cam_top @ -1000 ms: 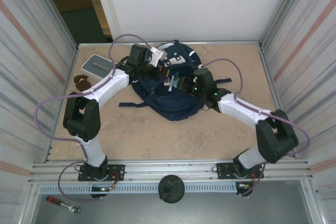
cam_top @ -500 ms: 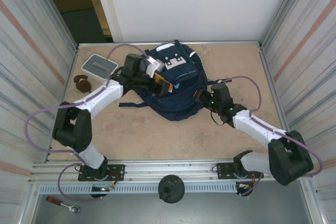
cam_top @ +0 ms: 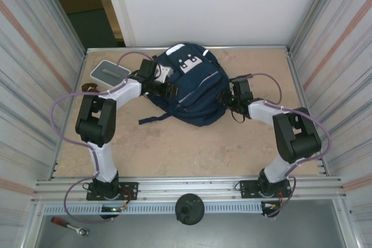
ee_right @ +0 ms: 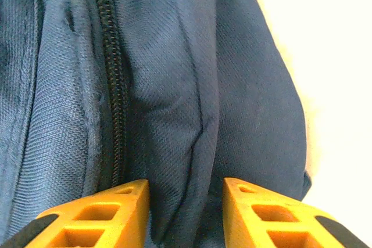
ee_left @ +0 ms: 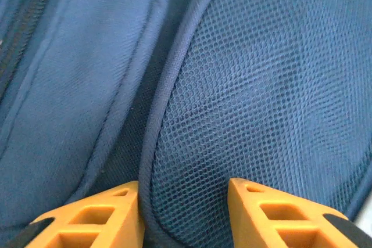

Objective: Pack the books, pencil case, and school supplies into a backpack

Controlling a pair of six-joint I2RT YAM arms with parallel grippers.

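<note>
The navy backpack (cam_top: 192,94) sat bulging at the far middle of the table (cam_top: 192,149). Its zip (ee_right: 111,85) ran shut where my right wrist camera looked, so I couldn't tell what lay inside, and the white-and-grey box (cam_top: 109,72) near the far-left corner kept its inside hidden too. My left claw (ee_left: 185,183) was against the pack's left flank with the piped edge of a mesh panel (ee_left: 261,85) running between its half-parted fingers, and my right claw (ee_right: 186,182) met the right flank with a fabric fold between its fingers; whether either truly pinched, I couldn't tell.
</note>
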